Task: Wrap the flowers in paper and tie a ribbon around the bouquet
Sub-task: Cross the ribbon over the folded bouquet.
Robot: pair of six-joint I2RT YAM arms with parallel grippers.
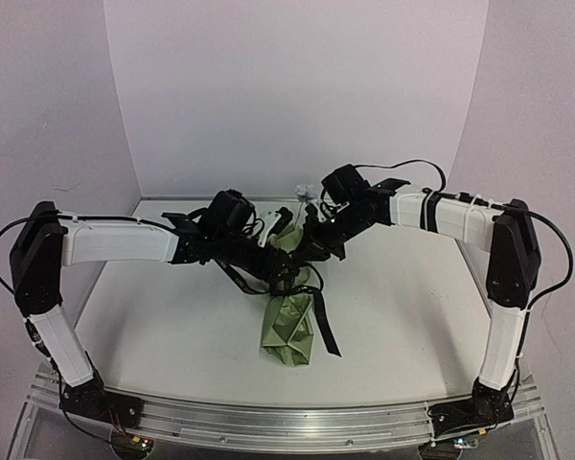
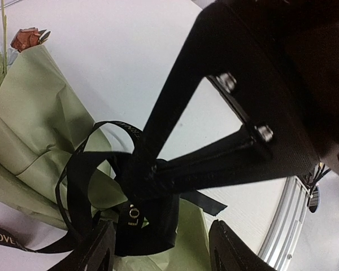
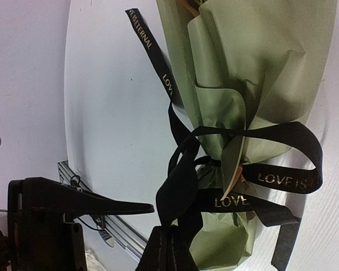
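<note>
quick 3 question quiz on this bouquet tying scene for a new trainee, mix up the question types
1. True or false: the right gripper has its jaws shut on the ribbon.
2. The paper wrapped around the flowers is: A olive green, B red, C white.
3. Fill in: the ribbon's light lettering reads "____ IS".
Key: 1 true; 2 A; 3 LOVE.
</note>
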